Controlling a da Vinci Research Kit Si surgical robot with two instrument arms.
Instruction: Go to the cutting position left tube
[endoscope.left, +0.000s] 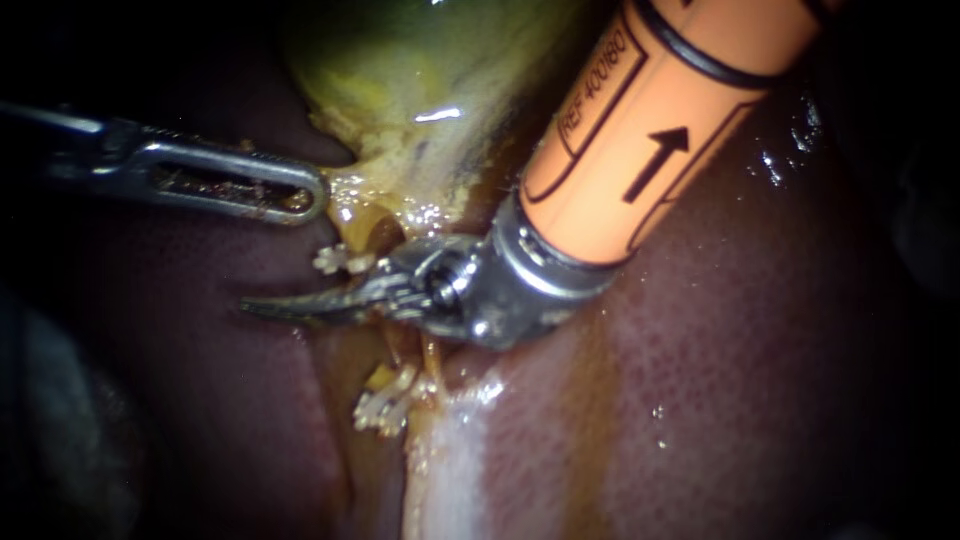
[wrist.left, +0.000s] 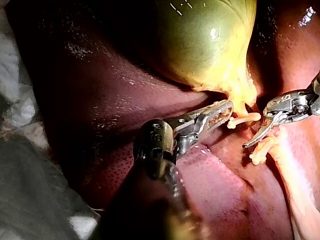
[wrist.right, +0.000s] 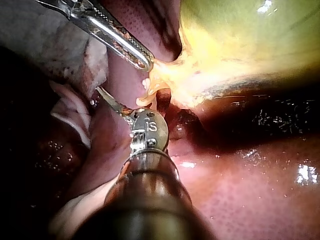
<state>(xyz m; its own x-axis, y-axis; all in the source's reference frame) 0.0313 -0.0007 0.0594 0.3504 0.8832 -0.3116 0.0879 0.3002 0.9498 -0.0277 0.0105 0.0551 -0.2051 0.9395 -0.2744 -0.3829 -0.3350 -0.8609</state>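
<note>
The green-yellow gallbladder (endoscope.left: 420, 70) narrows to a yellow neck above the dark red liver (endoscope.left: 750, 380). My left instrument (endoscope.left: 318, 195) comes in from the left, its slotted jaws shut on the edge of the neck tissue; it shows the same way in the left wrist view (wrist.left: 227, 106). My right instrument (endoscope.left: 250, 308), on an orange shaft, lies with its curved blades shut across the thin yellow tube (endoscope.left: 395, 345). The blades sit between an upper white clip (endoscope.left: 340, 260) and a lower white clip (endoscope.left: 383, 410), their tip reaching past the tube over the liver.
Pale, glistening tissue (endoscope.left: 450, 470) runs down from the lower clip. White gauze (wrist.left: 15, 100) lies beside the liver, behind my left instrument. The right instrument's wrist hides part of the tube area.
</note>
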